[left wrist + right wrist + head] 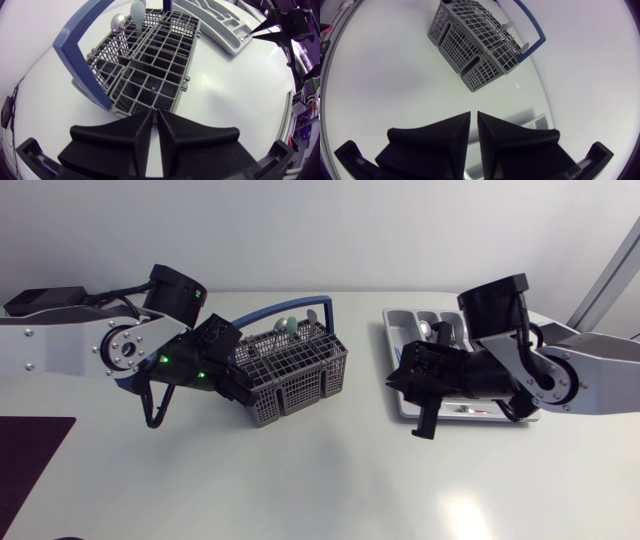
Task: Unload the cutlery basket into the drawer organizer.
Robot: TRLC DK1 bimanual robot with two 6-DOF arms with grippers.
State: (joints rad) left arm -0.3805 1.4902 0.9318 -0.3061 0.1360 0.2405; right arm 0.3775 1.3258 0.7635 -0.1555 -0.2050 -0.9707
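Observation:
The grey wire cutlery basket (295,375) with a blue handle (290,307) stands at the table's middle. A pale green spoon (287,327) and a silver utensil (117,22) stick out of its far compartments. My left gripper (238,388) sits at the basket's left end, shut and holding nothing; in the left wrist view (155,122) the basket (145,65) lies just ahead of it. The grey drawer organizer (403,323) is at the right, with cutlery in it. My right gripper (425,425) hangs shut and bare over its left edge.
A dark purple mat (30,460) lies at the table's front left corner. Bare white tabletop stretches between basket and organizer and along the front. My right arm covers much of the organizer.

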